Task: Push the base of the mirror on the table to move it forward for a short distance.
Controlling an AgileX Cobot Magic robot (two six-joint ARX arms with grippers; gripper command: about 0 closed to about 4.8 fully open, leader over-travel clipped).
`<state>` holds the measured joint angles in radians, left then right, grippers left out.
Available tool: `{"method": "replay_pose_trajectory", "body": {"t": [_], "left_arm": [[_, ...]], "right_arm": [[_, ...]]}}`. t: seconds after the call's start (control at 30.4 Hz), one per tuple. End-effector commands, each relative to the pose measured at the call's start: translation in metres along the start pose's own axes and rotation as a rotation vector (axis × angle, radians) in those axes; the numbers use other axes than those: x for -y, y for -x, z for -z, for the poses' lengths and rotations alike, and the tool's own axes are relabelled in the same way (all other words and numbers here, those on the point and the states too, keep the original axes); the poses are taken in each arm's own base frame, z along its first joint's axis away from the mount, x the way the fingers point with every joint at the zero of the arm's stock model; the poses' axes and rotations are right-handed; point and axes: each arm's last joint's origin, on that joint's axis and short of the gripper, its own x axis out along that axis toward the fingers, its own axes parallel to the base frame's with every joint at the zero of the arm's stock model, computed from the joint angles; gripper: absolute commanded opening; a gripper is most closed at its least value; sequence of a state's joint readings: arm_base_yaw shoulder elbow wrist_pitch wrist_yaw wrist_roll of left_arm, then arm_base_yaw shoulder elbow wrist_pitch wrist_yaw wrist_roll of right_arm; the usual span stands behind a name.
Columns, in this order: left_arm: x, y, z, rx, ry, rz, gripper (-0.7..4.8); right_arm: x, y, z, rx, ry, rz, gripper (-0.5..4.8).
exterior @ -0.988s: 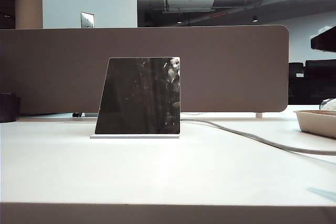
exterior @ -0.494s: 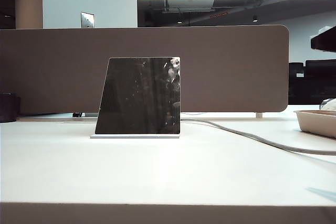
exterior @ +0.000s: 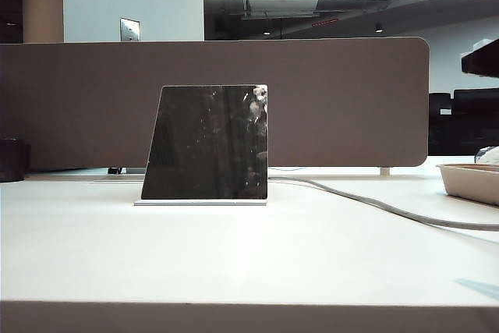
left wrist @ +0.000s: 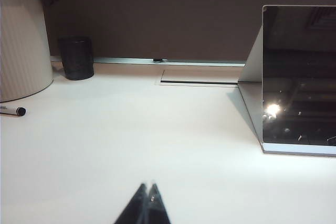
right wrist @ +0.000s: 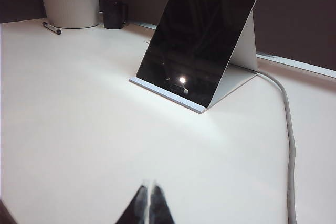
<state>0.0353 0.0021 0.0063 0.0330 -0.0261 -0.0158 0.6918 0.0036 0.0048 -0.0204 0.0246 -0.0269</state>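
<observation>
Mirror (exterior: 207, 143), dark glossy panel on thin white base plate (right wrist: 167, 94), stands untouched mid-counter (exterior: 234, 255). Left gripper (left wrist: 148, 199) and right gripper (right wrist: 148, 196), fingers closed, hover well short; approach comes next.

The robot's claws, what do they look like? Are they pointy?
Only the tips show, each in its own wrist view. The left claw is two thin black fingers closed together into a sharp wedge, slightly glossy. The right claw looks the same: dark, pointed, with pale shine along the edges. No cables or markings are visible, and the exterior view shows neither arm.
</observation>
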Motion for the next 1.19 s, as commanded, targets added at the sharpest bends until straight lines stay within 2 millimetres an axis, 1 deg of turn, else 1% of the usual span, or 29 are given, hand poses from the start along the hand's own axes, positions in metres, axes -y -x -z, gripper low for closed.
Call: {"method": "replay_pose_trajectory", "body": {"t": [0.03,0.16,0.26,0.56,0.82,0.99,1.19], "left_arm": [[0.0,0.0,-0.001,0.006,-0.004,0.005,-0.01],[0.0,0.0,-0.001,0.006,-0.004,0.005,-0.01],[0.0,0.0,-0.001,0.006,-0.004,0.005,-0.01],[0.0,0.0,-0.001,0.006,-0.004,0.006,-0.01],[0.0,0.0,-0.001,0.006,-0.004,0.006,-0.01],[0.0,0.0,-0.001,0.006,-0.004,0.006,-0.01],[0.0,0.0,-0.001,0.006,-0.004,0.005,-0.01]], "right_arm": [[0.0,0.0,-0.002,0.015,0.0,-0.001,0.22],[0.001,0.0,-0.002,0.015,0.0,0.012,0.22],[0.007,0.0,-0.001,0.014,0.0,0.044,0.22],[0.037,0.007,0.0,0.005,-0.004,0.355,0.22],[0.054,0.015,0.0,-0.001,-0.007,0.545,0.22],[0.06,0.019,0.0,-0.003,-0.008,0.619,0.22],[0.061,0.02,0.0,-0.003,-0.008,0.639,0.22]]}}
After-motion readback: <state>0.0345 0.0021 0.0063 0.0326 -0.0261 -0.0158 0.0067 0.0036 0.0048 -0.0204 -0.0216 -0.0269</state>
